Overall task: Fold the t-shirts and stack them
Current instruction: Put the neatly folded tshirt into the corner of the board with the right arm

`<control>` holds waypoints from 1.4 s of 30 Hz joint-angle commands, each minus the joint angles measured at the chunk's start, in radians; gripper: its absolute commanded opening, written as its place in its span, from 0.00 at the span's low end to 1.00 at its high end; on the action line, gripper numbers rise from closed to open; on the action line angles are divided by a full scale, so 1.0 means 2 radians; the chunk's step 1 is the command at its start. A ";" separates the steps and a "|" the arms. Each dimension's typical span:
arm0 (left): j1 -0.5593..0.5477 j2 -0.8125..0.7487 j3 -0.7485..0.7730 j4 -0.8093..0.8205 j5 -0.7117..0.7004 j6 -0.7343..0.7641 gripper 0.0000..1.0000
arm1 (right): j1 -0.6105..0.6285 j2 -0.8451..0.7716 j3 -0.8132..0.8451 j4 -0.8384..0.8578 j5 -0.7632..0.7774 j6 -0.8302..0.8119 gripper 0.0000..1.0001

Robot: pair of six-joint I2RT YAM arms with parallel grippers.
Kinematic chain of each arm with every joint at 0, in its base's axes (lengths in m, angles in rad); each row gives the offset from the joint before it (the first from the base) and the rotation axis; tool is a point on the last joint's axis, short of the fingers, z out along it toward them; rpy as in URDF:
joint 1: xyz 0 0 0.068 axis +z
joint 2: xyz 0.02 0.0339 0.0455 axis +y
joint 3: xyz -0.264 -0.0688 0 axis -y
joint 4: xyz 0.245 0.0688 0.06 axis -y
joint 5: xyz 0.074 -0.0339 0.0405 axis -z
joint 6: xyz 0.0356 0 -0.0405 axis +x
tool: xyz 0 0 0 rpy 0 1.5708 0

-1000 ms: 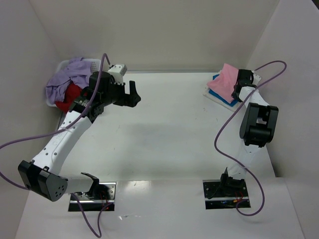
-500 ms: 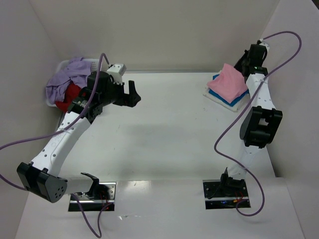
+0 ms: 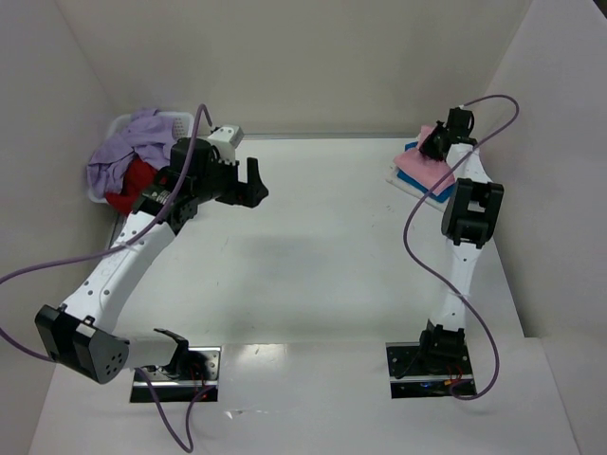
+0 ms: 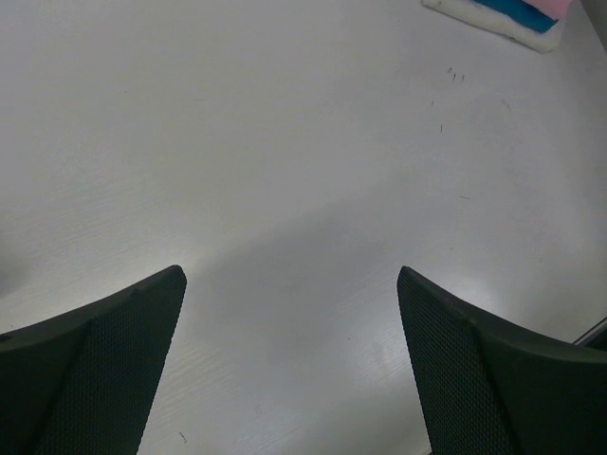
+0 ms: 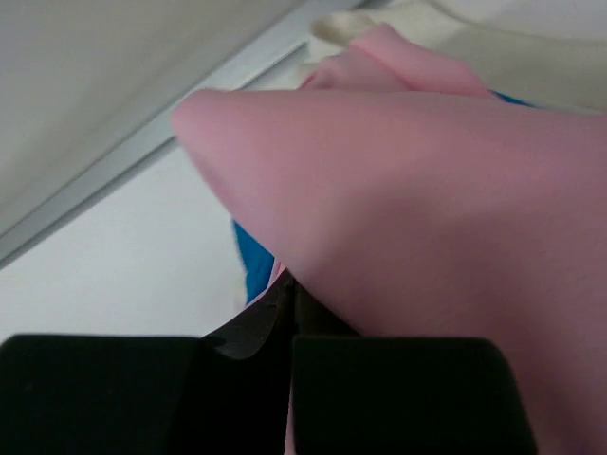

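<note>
A light pink t-shirt [image 3: 420, 168] lies folded on a bright blue t-shirt [image 3: 437, 193] at the table's far right. My right gripper [image 3: 432, 142] is at the pink shirt's far edge. In the right wrist view its jaws [image 5: 290, 289] are pressed together under a fold of pink t-shirt [image 5: 427, 171], with a pink sliver between them and blue t-shirt [image 5: 251, 261] behind. A lavender t-shirt [image 3: 128, 147] and a red t-shirt [image 3: 133, 180] lie bunched in the basket at far left. My left gripper [image 3: 254, 180] is open and empty above bare table, fingertips wide apart [image 4: 289, 275].
The white perforated basket [image 3: 180, 121] stands in the far left corner against the wall. A white t-shirt lies at the bottom of the folded stack, seen also in the left wrist view [image 4: 474, 14]. White walls close in the table on three sides.
My right gripper rose away from the stack, then came back down onto the pink shirt's far edge. The pink shirt lies flatter than a second ago. The left arm barely moved.
</note>
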 commanded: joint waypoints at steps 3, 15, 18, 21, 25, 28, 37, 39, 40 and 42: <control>0.007 0.008 -0.014 0.005 0.009 -0.008 1.00 | 0.010 0.040 0.144 -0.056 0.076 -0.020 0.00; 0.012 0.026 -0.019 0.015 0.024 -0.019 1.00 | 0.015 0.008 0.175 -0.074 0.105 -0.042 0.00; 0.012 0.022 -0.024 0.015 0.024 -0.014 1.00 | 0.015 0.018 0.163 -0.074 0.125 -0.047 0.00; 0.012 0.017 -0.024 0.015 0.024 -0.010 1.00 | 0.020 0.030 0.133 -0.058 0.159 -0.062 0.00; 0.012 0.026 -0.024 0.008 0.019 -0.010 1.00 | 0.020 0.060 0.133 -0.058 0.189 -0.068 0.00; 0.012 0.037 -0.018 0.004 0.019 -0.005 1.00 | 0.020 0.075 0.146 -0.064 0.196 -0.068 0.00; 0.012 0.058 -0.008 -0.001 0.034 -0.005 1.00 | 0.020 0.106 0.225 -0.068 0.223 -0.088 0.01; 0.012 0.058 -0.008 -0.005 0.034 -0.005 1.00 | 0.020 0.123 0.253 -0.068 0.223 -0.088 0.02; 0.012 0.058 -0.008 -0.005 0.034 -0.005 1.00 | 0.020 0.123 0.258 -0.076 0.223 -0.088 0.02; 0.012 0.058 -0.008 -0.005 0.034 -0.005 1.00 | 0.020 0.128 0.258 -0.076 0.223 -0.088 0.02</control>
